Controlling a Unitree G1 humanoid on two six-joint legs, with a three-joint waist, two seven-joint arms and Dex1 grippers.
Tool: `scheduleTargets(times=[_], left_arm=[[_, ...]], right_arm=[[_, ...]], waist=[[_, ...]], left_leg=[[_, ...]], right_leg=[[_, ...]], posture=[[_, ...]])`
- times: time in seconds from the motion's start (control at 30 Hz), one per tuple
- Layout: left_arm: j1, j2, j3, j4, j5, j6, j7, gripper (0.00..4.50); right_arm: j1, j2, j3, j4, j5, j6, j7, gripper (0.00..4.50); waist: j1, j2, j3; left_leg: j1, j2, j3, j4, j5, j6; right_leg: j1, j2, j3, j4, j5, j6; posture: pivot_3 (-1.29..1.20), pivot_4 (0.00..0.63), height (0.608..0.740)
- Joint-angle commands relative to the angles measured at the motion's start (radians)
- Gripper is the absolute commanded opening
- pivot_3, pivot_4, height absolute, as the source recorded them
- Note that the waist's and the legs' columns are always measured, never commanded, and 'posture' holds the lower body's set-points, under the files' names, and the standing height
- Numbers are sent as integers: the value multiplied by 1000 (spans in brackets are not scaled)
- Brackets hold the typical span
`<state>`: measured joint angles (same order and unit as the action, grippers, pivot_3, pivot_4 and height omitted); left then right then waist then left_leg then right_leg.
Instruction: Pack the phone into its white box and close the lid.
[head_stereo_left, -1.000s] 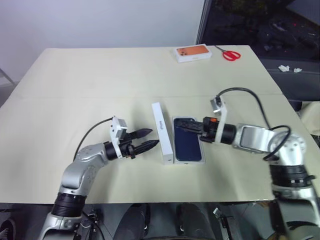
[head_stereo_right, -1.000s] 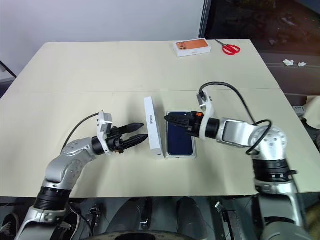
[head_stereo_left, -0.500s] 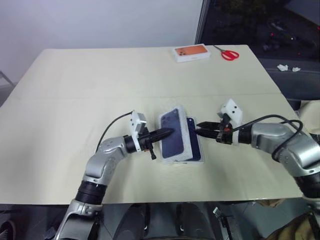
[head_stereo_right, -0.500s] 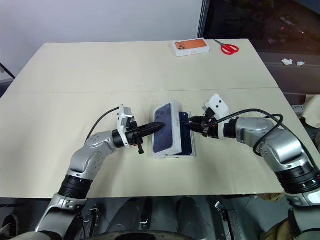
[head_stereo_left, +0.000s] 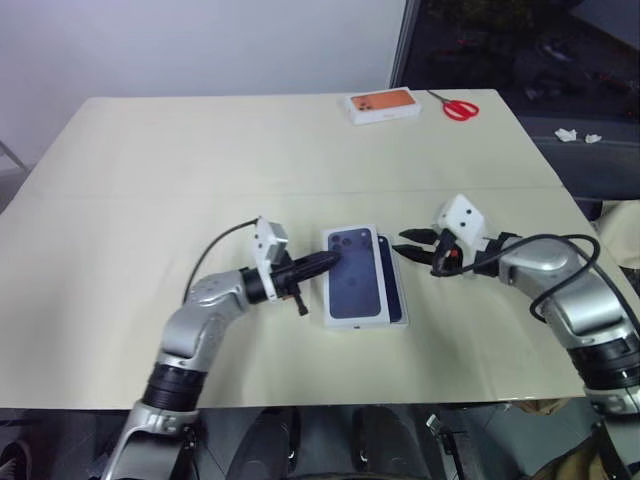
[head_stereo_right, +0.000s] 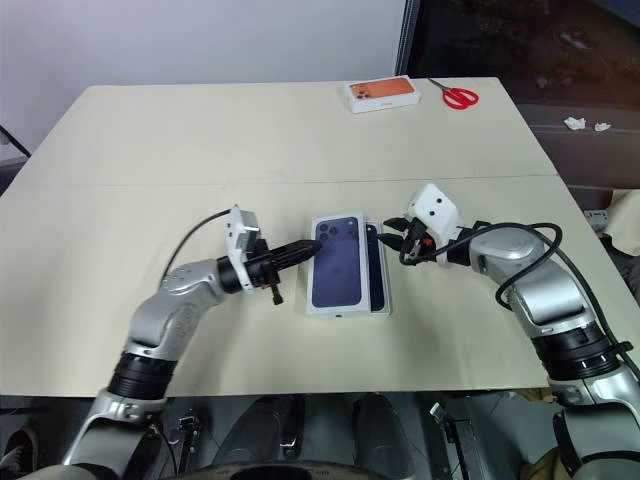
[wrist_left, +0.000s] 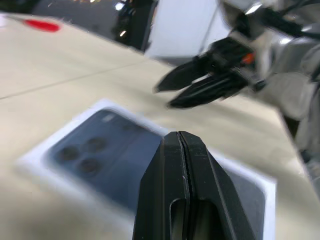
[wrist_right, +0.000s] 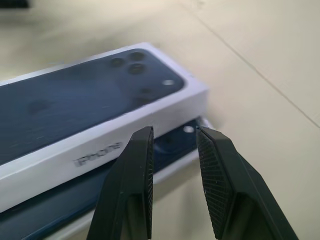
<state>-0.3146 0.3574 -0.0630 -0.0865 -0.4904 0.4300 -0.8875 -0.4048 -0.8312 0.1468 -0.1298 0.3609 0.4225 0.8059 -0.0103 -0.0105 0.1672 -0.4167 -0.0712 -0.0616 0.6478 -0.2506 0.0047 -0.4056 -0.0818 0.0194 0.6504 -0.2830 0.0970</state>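
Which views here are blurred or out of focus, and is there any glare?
Left wrist view: the lid and right gripper are soft, the left gripper's fingers sharp. Right wrist view: near fingers slightly soft, small glint on the lid's printed cameras. Head views: evenly lit, no glare on the table.

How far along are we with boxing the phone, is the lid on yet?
Done: the phone lies in the white box. In hand: the lid rests picture-up over it but offset toward the left claw, which is shut with its tips at the lid; the right claw hangs open just beside the box. Left: square the lid and press it down.
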Motion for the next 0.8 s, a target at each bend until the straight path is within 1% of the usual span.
scheduleTargets(times=[0.03, 0.1, 0.17, 0.23, 0.33, 0.4, 0.47, 0.6, 0.67, 0.73, 0.8], left_arm=[[23, 73, 4, -32, 29, 72, 26, 9], [28, 97, -3, -32, 36, 96, 38, 9], [31, 117, -26, -18, 79, 88, 47, 9], [23, 117, -50, 7, 97, 124, 59, 9], [-23, 61, -102, 58, 120, 180, 97, 9], [-50, 40, -150, 72, 136, 226, 96, 9], [-65, 29, -184, 84, 159, 228, 92, 9], [-68, 17, -196, 90, 163, 241, 83, 9], [-72, 4, -195, 89, 160, 242, 83, 0], [-81, -14, -189, 93, 155, 247, 88, 0], [-90, -27, -185, 99, 155, 250, 92, 0]], right_arm=[[19, 2, 3, -55, -58, -50, 19, 1394], [26, 13, -1, -69, -67, -46, 24, 1394], [28, 21, 0, -73, -86, -46, 26, 1394], [33, 22, 9, -70, -119, -66, 34, 1394], [34, 33, 12, -61, -143, -76, 43, 1394], [33, 36, 14, -61, -162, -84, 49, 1394], [31, 38, 13, -62, -177, -84, 51, 1394], [42, 41, 14, -78, -188, -81, 68, 1394], [48, 48, 7, -91, -174, -64, 77, 841], [53, 50, 3, -93, -184, -62, 72, 32], [56, 53, -3, -92, -181, -54, 75, 32]], waist=[[0, 0, 0], [3, 0, 0], [5, 0, 0], [6, 0, 0], [14, 0, 0], [23, 0, 0], [24, 0, 0], [23, 0, 0], [23, 0, 0], [24, 0, 0], [25, 0, 0]], left_leg=[[0, 0, 0, 0, 0, 0], [0, -1, 0, 0, 0, 0], [0, -1, 0, 0, 0, 0], [0, -1, 0, 0, 0, 0], [0, -1, 0, 0, 0, 0], [0, -1, 0, 1, 0, 0], [1, -1, 0, 1, 0, 0], [1, -2, 0, 1, 0, 0], [1, -1, 0, 1, 0, 0], [2, -1, 0, 1, 0, 0], [2, -2, 0, 1, 0, 0]], right_leg=[[0, 0, 0, 0, 0, 0], [0, 0, 0, 0, 0, 0], [0, -1, 0, 0, 0, 0], [1, -1, 0, 0, 0, 0], [1, -1, 0, 0, 0, 0], [1, -1, 0, 0, 0, 0], [2, -1, 0, 0, 0, 0], [2, -1, 0, 0, 0, 0], [2, -1, 0, 0, 0, 0], [3, -1, 0, 0, 0, 0], [3, -1, 0, 0, 0, 0]], posture=[[0, 150, 740], [0, 150, 740], [0, 150, 740], [0, 150, 740], [0, 150, 740], [0, 150, 740], [0, 150, 740], [0, 150, 740], [0, 150, 740], [0, 150, 740], [0, 150, 740]])
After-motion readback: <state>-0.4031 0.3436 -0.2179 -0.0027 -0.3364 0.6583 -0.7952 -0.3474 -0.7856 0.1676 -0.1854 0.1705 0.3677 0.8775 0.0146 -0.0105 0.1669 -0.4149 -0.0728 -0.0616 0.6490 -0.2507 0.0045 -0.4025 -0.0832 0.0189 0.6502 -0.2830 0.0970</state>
